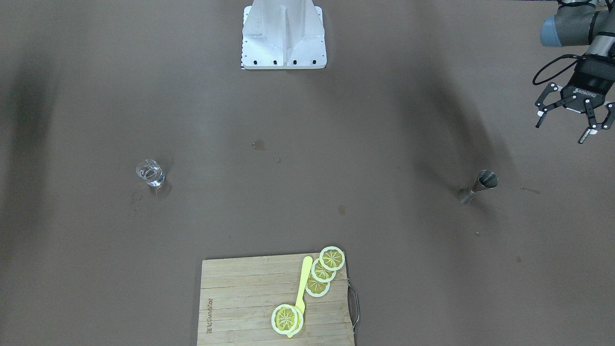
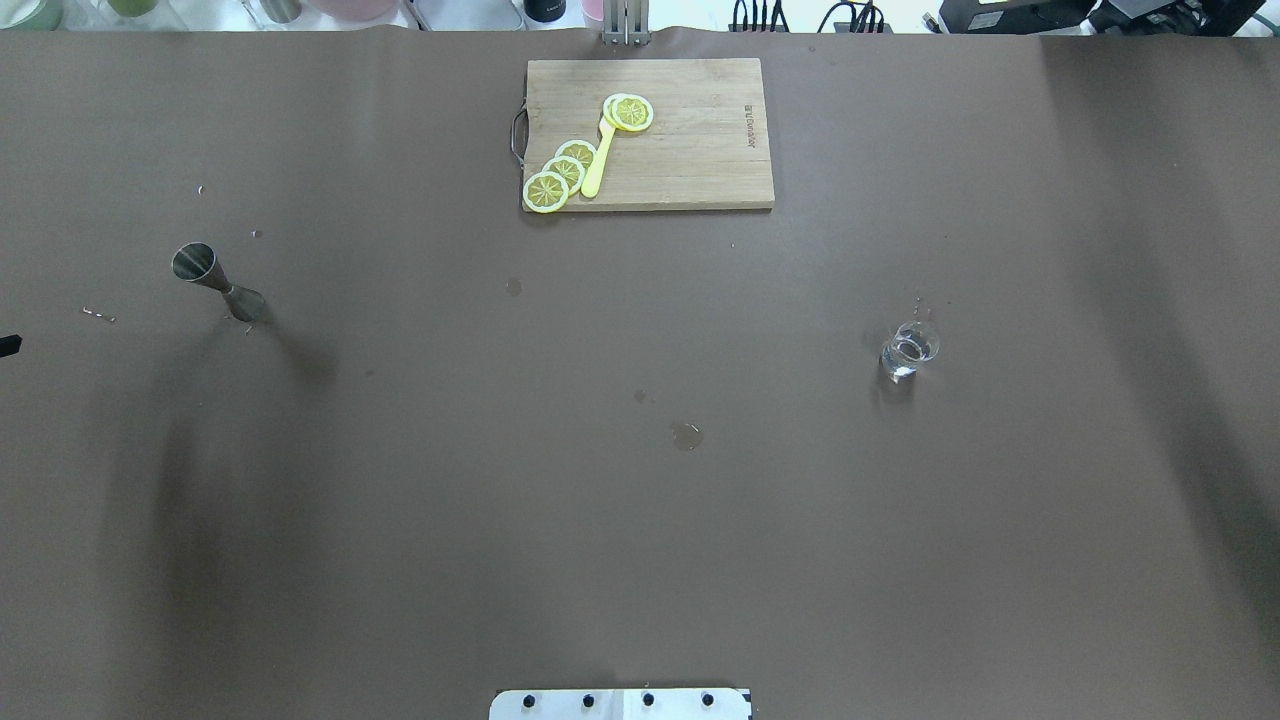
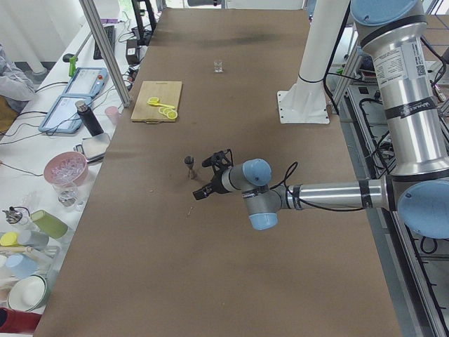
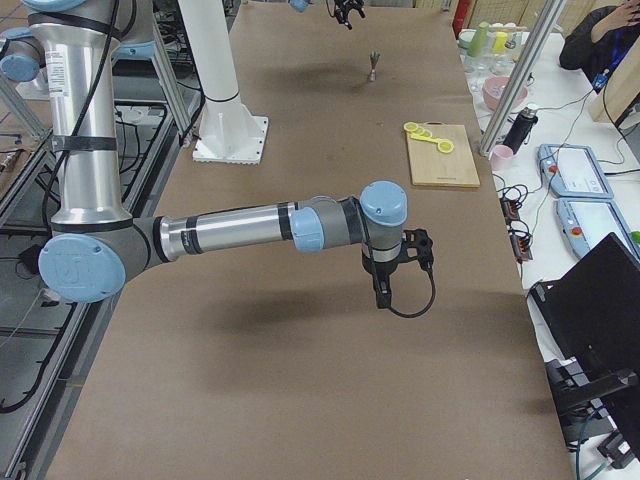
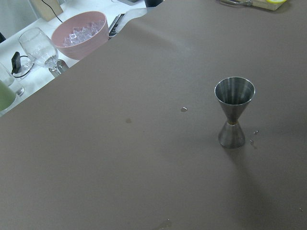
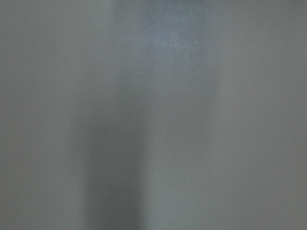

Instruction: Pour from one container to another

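Observation:
The clear glass tumbler stands upright on the brown table with a little clear liquid in it, far from both grippers. The steel jigger stands upright on the other side of the table. My left gripper hovers open and empty, beside the jigger and toward the table's end. My right gripper shows only in the exterior right view, pointing down over bare table; it is open. Its wrist view is a blur of table surface.
A wooden cutting board with lemon slices and a yellow knife lies at the operators' edge. The white robot base sits at the edge opposite the operators. A pink bowl and glasses stand off the operators' edge.

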{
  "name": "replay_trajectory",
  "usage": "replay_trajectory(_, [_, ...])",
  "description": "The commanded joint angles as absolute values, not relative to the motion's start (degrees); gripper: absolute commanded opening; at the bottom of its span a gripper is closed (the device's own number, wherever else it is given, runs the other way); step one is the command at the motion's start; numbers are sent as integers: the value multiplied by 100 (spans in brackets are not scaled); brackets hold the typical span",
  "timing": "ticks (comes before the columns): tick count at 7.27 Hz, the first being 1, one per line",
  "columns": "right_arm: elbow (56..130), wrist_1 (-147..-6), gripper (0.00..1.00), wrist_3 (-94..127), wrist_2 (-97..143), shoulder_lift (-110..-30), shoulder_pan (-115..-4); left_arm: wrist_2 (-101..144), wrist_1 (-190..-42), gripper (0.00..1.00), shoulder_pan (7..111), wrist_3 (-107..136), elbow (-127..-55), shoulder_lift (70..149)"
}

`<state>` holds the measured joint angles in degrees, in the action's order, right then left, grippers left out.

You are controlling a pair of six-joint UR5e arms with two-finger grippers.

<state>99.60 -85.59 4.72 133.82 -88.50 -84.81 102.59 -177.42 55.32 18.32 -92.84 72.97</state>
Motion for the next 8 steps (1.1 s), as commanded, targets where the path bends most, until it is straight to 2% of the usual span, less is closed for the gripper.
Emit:
replay_trajectory(1, [9915, -8079, 100, 439, 13412, -8658, -8053, 9451, -18455, 98, 4854, 2684, -9080, 7321])
replay_trajectory(3, [9705, -7309, 100, 501, 13412, -8552, -7700, 9020, -18685, 98, 4484, 2865, -9009, 7313])
replay_trajectory(5, [9291, -5798, 100, 492, 13412, -8560, -7472, 8721, -18703, 97, 4352, 3154, -8947, 7374])
replay_trajectory(8, [9194, -5102, 100, 448, 13500, -8464, -6850, 8105, -18615, 97, 4176, 3733, -8772, 7733])
